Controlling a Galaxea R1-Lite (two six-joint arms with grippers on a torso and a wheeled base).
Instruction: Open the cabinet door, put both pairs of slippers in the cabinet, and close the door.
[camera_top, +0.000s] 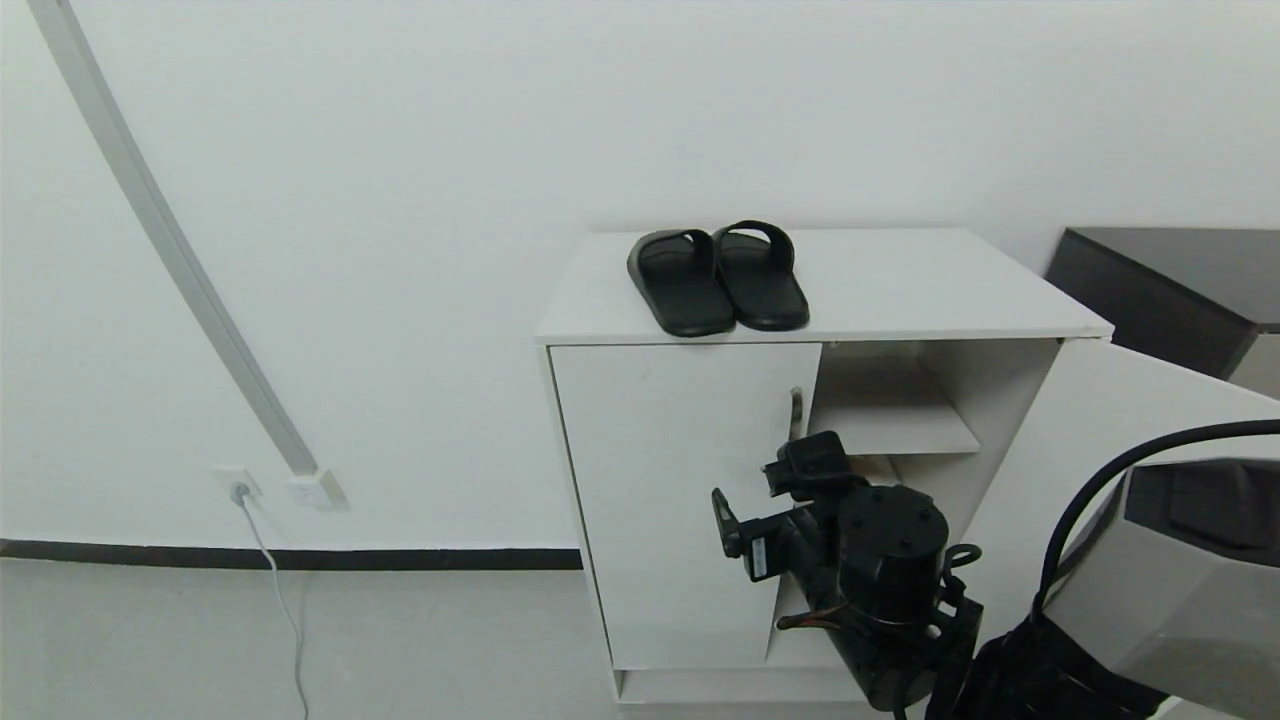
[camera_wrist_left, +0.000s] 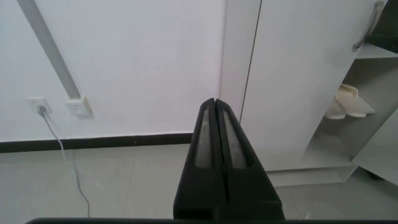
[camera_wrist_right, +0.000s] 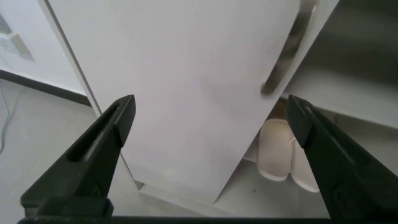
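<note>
Black rubber slippers (camera_top: 718, 277) atop white wooden cabinet (camera_top: 900, 280) at frame centre, cream slippers (camera_wrist_left: 351, 102) seemingly on its bottom shelf, left gripper (camera_wrist_left: 215, 107) pressed together, right gripper (camera_wrist_right: 210, 104) spread.

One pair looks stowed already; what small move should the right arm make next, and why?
Probably raise the right gripper toward the black slippers on the cabinet top. The white slippers already lie on the bottom shelf, the right door stands open, and the gripper's fingers are open and empty, low before the shut left door.
</note>
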